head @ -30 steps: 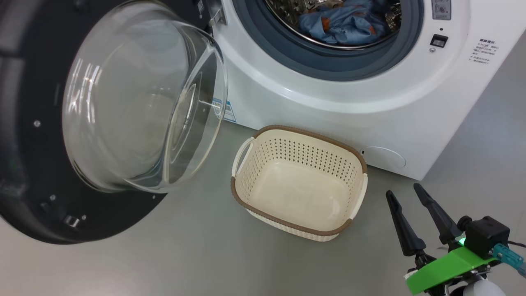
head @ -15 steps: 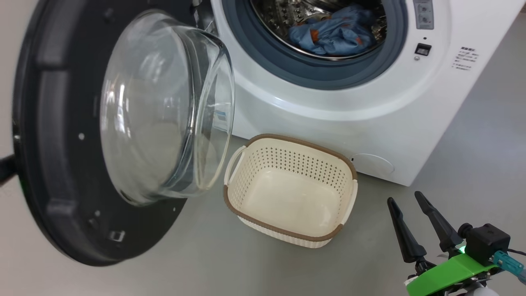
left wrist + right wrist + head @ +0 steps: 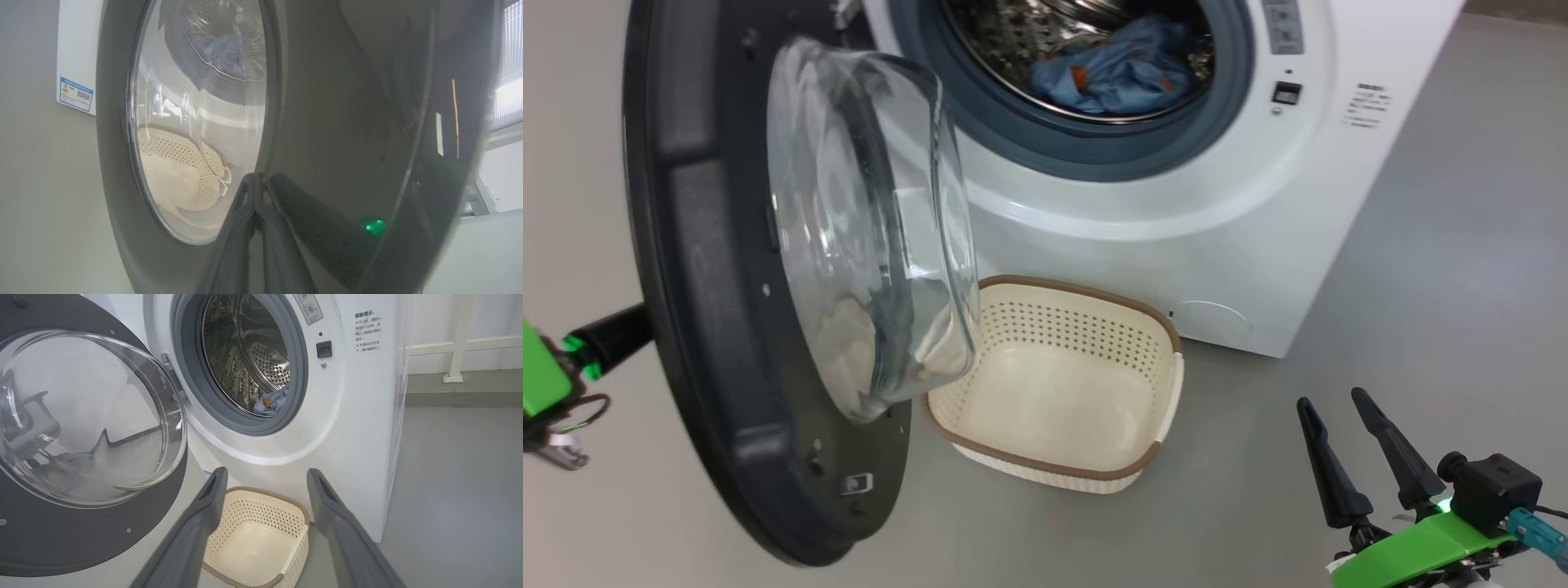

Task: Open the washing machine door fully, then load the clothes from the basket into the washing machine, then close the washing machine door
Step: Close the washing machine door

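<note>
— Low on the right of the head view, our right gripper [image 3: 1349, 425] hangs with its fingers apart and nothing between them. Where's the basket [image 3: 1078, 327]?
— On the grey floor [image 3: 1258, 506] to that gripper's left, well apart from it, just before the washing machine [image 3: 1258, 245]. Blue clothes [image 3: 1115, 73] lie in the drum.
— And the washing machine door [image 3: 703, 327]?
— Swung out at our left, its glass bowl [image 3: 866, 229] covering the basket's left end from where we look. A dark finger [image 3: 609, 335] of our left gripper reaches behind the door's outer face.
— Left wrist view?
— Our left gripper [image 3: 255, 181] has its fingers pressed together, tips against the door's glossy black rim. Through the glass we see the basket, and a blue label [image 3: 76, 94] sits on the machine's side.
— Right wrist view?
— Fingers spread wide, holding nothing. The basket lies below and between them, apart from both. The door stands off to the left, and clothes show low in the drum.
</note>
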{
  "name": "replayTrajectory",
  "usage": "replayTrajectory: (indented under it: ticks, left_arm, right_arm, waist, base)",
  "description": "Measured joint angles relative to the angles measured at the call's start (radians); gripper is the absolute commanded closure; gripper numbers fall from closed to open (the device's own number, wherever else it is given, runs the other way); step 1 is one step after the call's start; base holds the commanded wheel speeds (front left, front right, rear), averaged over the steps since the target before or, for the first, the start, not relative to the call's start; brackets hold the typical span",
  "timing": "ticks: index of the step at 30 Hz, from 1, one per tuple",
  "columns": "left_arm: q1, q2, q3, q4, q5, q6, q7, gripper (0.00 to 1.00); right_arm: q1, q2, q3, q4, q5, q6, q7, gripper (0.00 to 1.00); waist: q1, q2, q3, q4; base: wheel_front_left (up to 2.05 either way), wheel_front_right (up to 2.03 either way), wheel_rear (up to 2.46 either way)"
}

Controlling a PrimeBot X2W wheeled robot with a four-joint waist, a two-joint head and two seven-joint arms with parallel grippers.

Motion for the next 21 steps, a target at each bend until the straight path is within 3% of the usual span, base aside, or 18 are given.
replayTrajectory:
  ticks: [21]
  left_arm:
    - [-0.058,-0.095,-0.068,-0.036,0.027,0.003,-0.081,1.0]
  right_arm:
    - [0.0,0.042,-0.032,-0.011,0.0,0.0,0.0,0.0]
  waist:
    - [0.0,0.0,0.019,-0.219]
  base:
    - [0.0,0.0,0.0]
